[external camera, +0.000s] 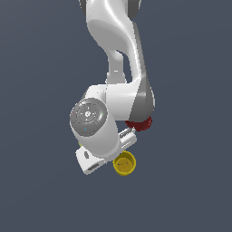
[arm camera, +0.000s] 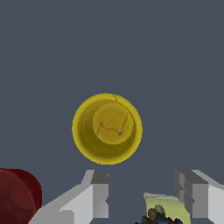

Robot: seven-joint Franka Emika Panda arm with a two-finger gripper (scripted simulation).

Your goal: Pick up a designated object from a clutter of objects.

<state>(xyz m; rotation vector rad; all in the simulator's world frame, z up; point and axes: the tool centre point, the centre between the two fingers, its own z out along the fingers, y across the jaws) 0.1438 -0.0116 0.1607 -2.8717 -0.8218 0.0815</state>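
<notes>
The designated object, a bright yellow round cup (arm camera: 107, 128), stands upright with its mouth facing the wrist camera. In the exterior view the yellow cup (external camera: 124, 163) shows just below the arm's hand. My gripper (arm camera: 142, 194) is open, and its two grey fingers (arm camera: 99, 192) stand wide apart, off to one side of the cup and not touching it. Between the fingers lies the yellowish square piece with dark markings (arm camera: 164, 211). The dark red bowl (arm camera: 18, 194) sits beside the gripper; in the exterior view the red bowl (external camera: 139, 123) peeks out from behind the arm.
The arm's white wrist and hand (external camera: 97, 131) cover much of the clutter in the exterior view. A flat dark grey floor (arm camera: 109, 43) surrounds the objects.
</notes>
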